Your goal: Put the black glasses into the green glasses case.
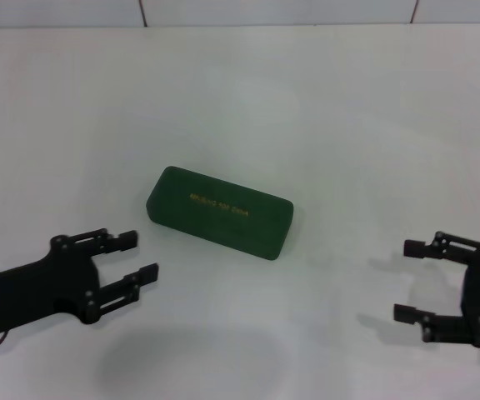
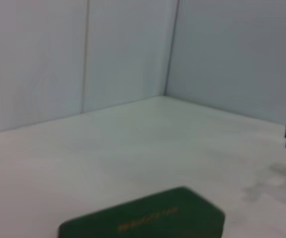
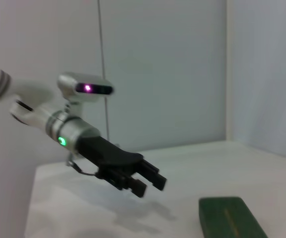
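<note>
Before me spreads a plain white tabletop [image 1: 323, 108], matte and evenly lit, with soft shadows near my side. Pale grey-white wall panels [image 2: 128, 49] rise behind it, split by thin dark vertical seams [image 2: 172, 47], and two of them meet at a corner.
</note>
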Robot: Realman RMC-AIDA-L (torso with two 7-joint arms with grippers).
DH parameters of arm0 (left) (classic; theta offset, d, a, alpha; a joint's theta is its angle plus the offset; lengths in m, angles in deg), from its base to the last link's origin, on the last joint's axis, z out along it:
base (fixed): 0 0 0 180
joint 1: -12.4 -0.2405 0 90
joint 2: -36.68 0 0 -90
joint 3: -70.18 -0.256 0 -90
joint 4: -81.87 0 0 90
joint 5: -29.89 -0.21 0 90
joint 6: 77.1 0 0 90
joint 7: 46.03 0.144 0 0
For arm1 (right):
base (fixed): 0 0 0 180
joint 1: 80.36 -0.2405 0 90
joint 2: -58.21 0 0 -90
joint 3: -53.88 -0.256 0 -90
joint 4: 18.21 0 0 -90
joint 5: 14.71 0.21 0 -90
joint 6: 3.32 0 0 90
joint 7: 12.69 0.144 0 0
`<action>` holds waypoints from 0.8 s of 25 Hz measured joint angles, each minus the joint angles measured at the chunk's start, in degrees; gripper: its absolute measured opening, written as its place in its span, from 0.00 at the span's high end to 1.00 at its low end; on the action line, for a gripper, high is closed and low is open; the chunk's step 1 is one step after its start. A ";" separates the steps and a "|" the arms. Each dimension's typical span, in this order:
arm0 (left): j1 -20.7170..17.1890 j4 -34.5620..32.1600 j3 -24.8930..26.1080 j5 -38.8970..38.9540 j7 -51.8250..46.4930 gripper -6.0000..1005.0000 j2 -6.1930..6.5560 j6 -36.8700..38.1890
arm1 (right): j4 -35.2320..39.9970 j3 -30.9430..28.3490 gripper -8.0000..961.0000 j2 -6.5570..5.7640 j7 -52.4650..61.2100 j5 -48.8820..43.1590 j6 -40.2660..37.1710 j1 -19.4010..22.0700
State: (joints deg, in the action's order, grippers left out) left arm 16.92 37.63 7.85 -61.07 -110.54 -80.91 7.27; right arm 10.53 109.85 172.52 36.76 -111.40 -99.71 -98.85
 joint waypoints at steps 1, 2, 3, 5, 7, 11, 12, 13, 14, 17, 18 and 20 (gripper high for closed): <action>0.00 0.00 0.00 0.00 0.00 0.57 0.00 0.00 | -0.22 0.14 0.17 0.48 -0.55 -0.11 1.01 0.24; -0.29 0.39 0.87 -0.61 0.23 0.53 -0.04 -0.20 | -0.36 0.17 0.17 0.68 -0.78 -0.19 1.85 0.32; -0.57 1.10 2.50 -1.46 0.52 0.49 -0.17 -0.21 | -0.51 0.21 0.17 0.85 -0.92 -0.25 2.37 0.38; -0.62 1.39 3.03 -1.70 0.61 0.42 -0.19 -0.21 | -1.07 0.18 0.17 0.99 -0.96 -0.30 3.25 0.36; -0.63 1.56 3.17 -2.31 0.64 0.35 -0.18 -0.31 | -1.54 -0.03 0.17 1.02 -1.03 -0.29 3.64 0.25; -0.65 1.61 3.73 -3.38 0.65 0.22 -0.21 -0.23 | -1.70 -0.11 0.17 1.02 -1.08 -0.20 4.17 -0.02; -0.66 1.61 3.75 -3.38 0.65 0.18 -0.27 -0.09 | -1.70 -0.10 0.17 1.01 -1.09 -0.16 4.22 -0.04; -0.66 1.59 3.77 -3.36 0.66 0.15 -0.31 -0.02 | -1.65 -0.10 0.17 1.01 -1.09 -0.14 4.24 -0.04; -0.64 1.52 3.77 -3.36 0.66 0.12 -0.40 0.14 | -1.60 -0.07 0.17 1.00 -1.09 -0.12 4.25 -0.05; -0.52 1.41 3.79 -3.34 0.67 0.12 -0.56 0.68 | -1.34 0.13 0.17 1.00 -1.11 -0.04 4.28 -0.36; -0.50 1.37 3.79 -3.28 0.68 0.12 -0.57 0.90 | -1.34 0.14 0.17 0.99 -1.11 -0.04 4.28 -0.43; -0.49 1.30 3.79 -3.17 0.67 0.12 -0.55 1.26 | -1.37 0.18 0.17 1.00 -1.11 -0.04 4.27 -0.79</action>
State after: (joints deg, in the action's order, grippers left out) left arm 16.43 38.93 11.64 -64.25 -109.87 -81.46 8.53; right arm 9.16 110.04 173.52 35.65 -111.43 -95.44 -99.64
